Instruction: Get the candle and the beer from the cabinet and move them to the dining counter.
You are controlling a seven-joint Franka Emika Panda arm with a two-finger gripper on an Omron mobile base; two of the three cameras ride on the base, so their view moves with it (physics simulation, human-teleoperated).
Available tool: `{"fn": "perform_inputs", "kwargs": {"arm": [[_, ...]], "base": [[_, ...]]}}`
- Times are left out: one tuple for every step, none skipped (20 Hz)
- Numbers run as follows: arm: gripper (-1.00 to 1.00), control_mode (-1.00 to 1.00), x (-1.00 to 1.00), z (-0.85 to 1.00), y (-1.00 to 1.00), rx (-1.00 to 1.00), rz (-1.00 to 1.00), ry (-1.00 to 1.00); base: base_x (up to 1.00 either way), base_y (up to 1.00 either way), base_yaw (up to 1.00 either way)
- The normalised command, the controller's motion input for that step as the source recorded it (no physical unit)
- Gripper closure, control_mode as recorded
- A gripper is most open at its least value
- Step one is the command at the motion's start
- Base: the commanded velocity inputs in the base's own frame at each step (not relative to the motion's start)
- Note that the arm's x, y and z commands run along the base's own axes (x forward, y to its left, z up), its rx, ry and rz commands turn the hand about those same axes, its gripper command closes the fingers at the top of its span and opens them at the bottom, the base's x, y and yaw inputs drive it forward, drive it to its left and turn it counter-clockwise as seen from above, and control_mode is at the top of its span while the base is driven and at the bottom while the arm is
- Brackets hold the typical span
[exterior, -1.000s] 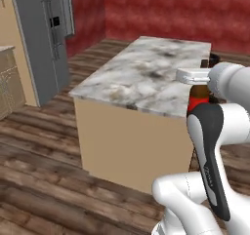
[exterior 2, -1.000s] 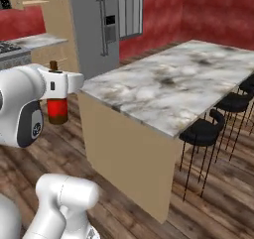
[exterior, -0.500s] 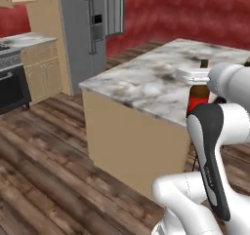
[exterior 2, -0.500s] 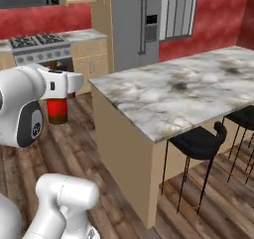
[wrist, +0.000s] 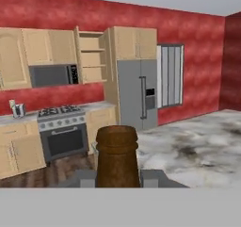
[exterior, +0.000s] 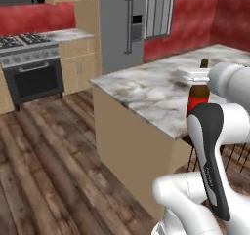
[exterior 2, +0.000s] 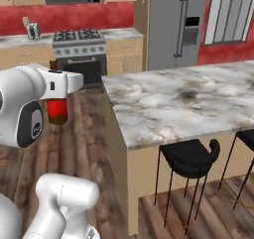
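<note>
Beside the dining counter (exterior 2: 188, 101), the gripper (wrist: 116, 178) is clamping the beer (exterior: 197, 93), its jaws nearly closed on either side of the brown glass. Seen from the left base camera, the bottle's red label and narrow neck are showing just beyond the white arm, standing upright against the marble top. From the right base camera, the bottle's lower part is hanging under the hand, off the counter's end and over the wood floor. Along the far wall, the cabinet (wrist: 92, 56) is standing open above the stove (wrist: 62, 132).
</note>
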Motion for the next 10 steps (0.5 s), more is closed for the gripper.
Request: {"fn": "perform_inputs", "kwargs": {"arm": [[1.00, 1.00, 0.00, 0.00, 0.00, 0.00, 0.00, 0.00], [1.00, 1.00, 0.00, 0.00, 0.00, 0.00, 0.00, 0.00], [1.00, 1.00, 0.00, 0.00, 0.00, 0.00, 0.00, 0.00], [1.00, 1.00, 0.00, 0.00, 0.00, 0.00, 0.00, 0.00], [1.00, 1.00, 0.00, 0.00, 0.00, 0.00, 0.00, 0.00], [1.00, 1.00, 0.00, 0.00, 0.00, 0.00, 0.00, 0.00], [1.00, 1.00, 0.00, 0.00, 0.00, 0.00, 0.00, 0.00], [1.00, 1.00, 0.00, 0.00, 0.00, 0.00, 0.00, 0.00], [1.00, 1.00, 0.00, 0.00, 0.00, 0.00, 0.00, 0.00], [1.00, 1.00, 0.00, 0.00, 0.00, 0.00, 0.00, 0.00]], "base": [[0.00, -1.00, 0.50], [0.00, -1.00, 0.50], [0.00, -1.00, 0.51], [0.00, -1.00, 0.52], [0.00, -1.00, 0.53], [0.00, -1.00, 0.53], [0.00, -1.00, 0.53], [0.00, -1.00, 0.53], [0.00, -1.00, 0.51], [0.00, -1.00, 0.48]]}}
